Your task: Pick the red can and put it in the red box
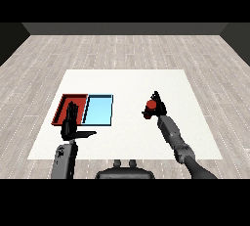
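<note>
A red can [151, 105] is on the right part of the white table, and my right hand [157, 104] is curled round it from the right. The red tray [64, 103] lies at the left of the table, beside the light blue tray [99, 109]. My left hand [70, 122] stands upright with straight fingers and the thumb pointing right. It partly covers the red tray's near edge and holds nothing.
The white table [127, 85] is bare between the trays and the can. A grey wooden floor surrounds it on all sides.
</note>
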Motion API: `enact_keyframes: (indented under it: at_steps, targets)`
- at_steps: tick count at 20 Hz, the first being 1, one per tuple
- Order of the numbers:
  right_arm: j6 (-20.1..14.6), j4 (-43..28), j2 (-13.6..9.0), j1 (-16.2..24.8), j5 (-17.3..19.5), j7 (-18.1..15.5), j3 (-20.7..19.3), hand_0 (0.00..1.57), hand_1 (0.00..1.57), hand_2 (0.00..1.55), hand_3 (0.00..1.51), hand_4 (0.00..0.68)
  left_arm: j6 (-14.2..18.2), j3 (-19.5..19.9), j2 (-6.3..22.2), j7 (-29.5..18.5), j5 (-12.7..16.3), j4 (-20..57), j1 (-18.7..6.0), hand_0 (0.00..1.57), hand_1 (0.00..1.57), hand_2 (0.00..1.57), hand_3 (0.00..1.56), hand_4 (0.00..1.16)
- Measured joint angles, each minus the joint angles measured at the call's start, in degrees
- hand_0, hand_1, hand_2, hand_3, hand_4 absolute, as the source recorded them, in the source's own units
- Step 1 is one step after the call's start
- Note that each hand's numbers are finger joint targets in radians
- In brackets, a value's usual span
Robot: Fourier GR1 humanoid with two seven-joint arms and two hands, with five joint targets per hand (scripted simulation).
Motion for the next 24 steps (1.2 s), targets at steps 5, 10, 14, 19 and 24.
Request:
enact_keyframes:
  at_steps: [5,10,14,19,24]
  targets:
    - [-0.6,-0.1,0.4,0.5,0.1,0.5,0.1,0.81,0.81,0.92,0.80,0.000,0.7,0.1,-0.3,0.3,-0.2,1.3,-1.5,0.00,0.00,0.00,0.00,0.00]
    - [-3.6,0.8,-0.5,-0.6,0.8,1.3,0.0,1.49,1.49,1.47,1.44,0.663,0.8,-0.2,-0.5,-0.2,-0.6,1.4,-1.1,0.00,0.00,0.00,0.00,0.00]
    - [-6.1,0.6,-0.4,-1.0,1.7,1.0,0.5,1.49,1.49,1.46,1.44,0.661,1.3,-0.6,-0.8,-0.4,-1.3,2.0,-1.6,0.00,0.00,0.00,0.00,0.00]
    - [-8.3,-3.1,-0.2,0.4,3.0,1.9,2.0,1.46,1.46,1.45,1.42,0.649,0.9,0.0,-0.2,-1.3,-1.2,3.4,-1.8,0.00,0.00,0.00,0.00,0.00]
    - [-9.8,-9.0,0.3,2.5,3.5,3.5,3.4,1.46,1.46,1.45,1.41,0.659,0.7,-0.6,-0.4,-1.8,-1.5,3.9,-2.1,0.00,0.00,0.00,0.00,0.00]
